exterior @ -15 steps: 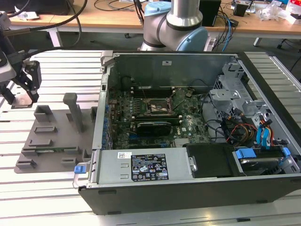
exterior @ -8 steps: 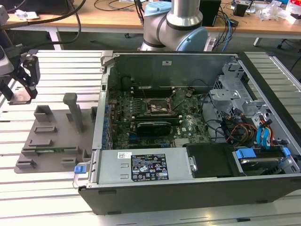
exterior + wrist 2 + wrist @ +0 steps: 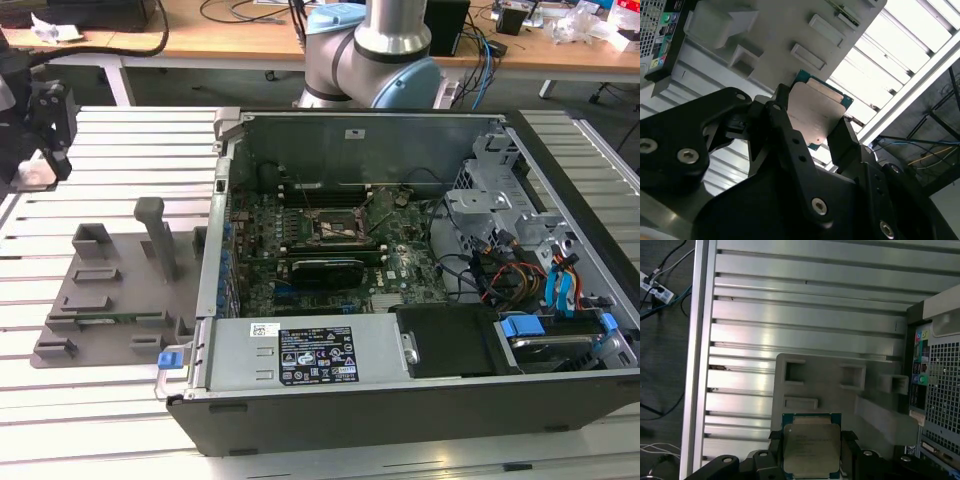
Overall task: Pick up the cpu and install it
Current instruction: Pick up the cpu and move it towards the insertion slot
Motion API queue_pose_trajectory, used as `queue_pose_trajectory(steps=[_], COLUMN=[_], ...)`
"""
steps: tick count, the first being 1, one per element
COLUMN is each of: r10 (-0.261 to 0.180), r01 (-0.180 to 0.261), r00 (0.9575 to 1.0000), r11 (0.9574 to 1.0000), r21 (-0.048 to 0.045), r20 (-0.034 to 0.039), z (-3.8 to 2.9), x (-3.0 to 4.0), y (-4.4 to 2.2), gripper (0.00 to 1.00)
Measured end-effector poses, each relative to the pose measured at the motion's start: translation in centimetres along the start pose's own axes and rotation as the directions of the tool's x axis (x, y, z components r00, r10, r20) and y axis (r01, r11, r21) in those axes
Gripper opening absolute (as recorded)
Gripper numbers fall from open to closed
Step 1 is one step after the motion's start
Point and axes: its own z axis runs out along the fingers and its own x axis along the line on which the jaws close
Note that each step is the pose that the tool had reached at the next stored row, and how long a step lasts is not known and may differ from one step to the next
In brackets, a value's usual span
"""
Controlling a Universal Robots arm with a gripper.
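Observation:
The cpu [image 3: 811,450], a flat square chip with a silver-grey top plate and a green rim, sits clamped between the black fingers of my gripper [image 3: 811,439] in both wrist views. The second wrist view shows the cpu [image 3: 816,109] held by two opposite edges, with one finger [image 3: 781,107] on each side. In the exterior view my gripper [image 3: 42,150] hangs above the slatted table at the far left, higher than the grey fixture plate [image 3: 110,290]. The motherboard's black-framed socket [image 3: 335,228] lies inside the open computer case, well to the exterior view's right of my gripper.
The open computer case [image 3: 230,170] has raised metal walls, a drive cage and cables on the exterior view's right. The fixture plate [image 3: 830,390] carries upright blocks and a post [image 3: 152,225]. The arm's base [image 3: 385,60] stands behind the case. Beyond it is a desk with cables.

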Motion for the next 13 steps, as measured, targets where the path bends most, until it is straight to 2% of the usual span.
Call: queue_pose_trajectory(steps=[3, 8, 11, 12, 13], r10=[0.0, 0.0, 0.001, 0.002, 0.002], r01=[0.0, 0.0, -0.001, -0.002, -0.002], r00=[1.0, 1.0, 1.0, 1.0, 1.0], r11=[1.0, 1.0, 1.0, 1.0, 1.0], r21=[-0.0001, 0.0, 0.0006, 0.0016, 0.0022], r20=[0.0001, -0.0002, -0.0004, -0.0009, -0.0011], z=[-1.8, -1.82, -1.78, -1.76, -1.75], x=[-0.08, -0.11, -0.97, -1.61, -1.96], y=[0.32, 0.32, 0.25, 0.2, 0.17], gripper=[0.55, 0.55, 0.55, 0.55, 0.55])
